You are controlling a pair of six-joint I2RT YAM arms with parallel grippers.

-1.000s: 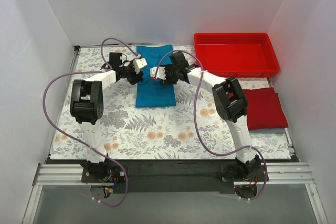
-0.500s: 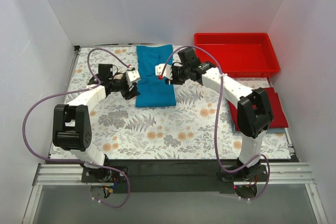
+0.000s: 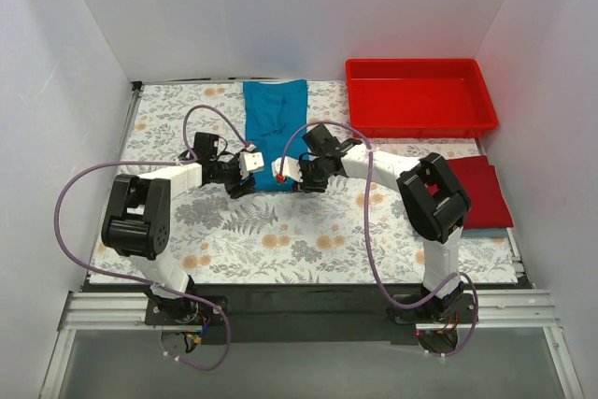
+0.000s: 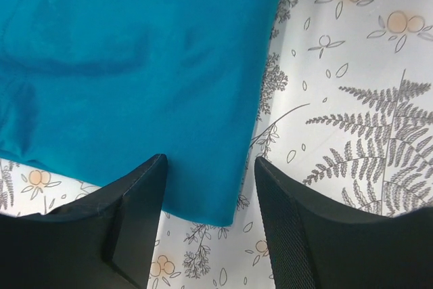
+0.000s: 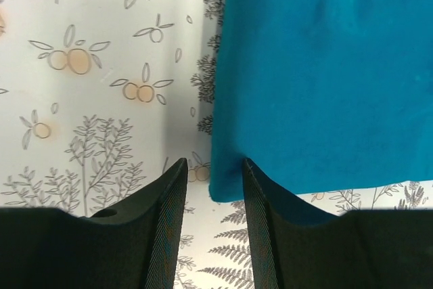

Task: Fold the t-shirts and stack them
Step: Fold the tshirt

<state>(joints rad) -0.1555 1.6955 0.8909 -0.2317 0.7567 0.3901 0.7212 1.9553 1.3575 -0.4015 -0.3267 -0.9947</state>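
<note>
At frame centre, straddles the teal t-shirt's (image 3: 276, 123) near corners with left gripper (image 4: 210, 167) and right gripper (image 5: 213, 167), both apart, unclamped. Lies flat on counter (image 3: 280, 231), reaching upper middle.

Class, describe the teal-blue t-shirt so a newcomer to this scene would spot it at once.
Find the flower-printed table and the red tray at its far right. Just left of the tray, a long folded strip of cloth runs toward the near side: the teal-blue t-shirt. The folded pile at the right edge is mostly red instead.
</note>
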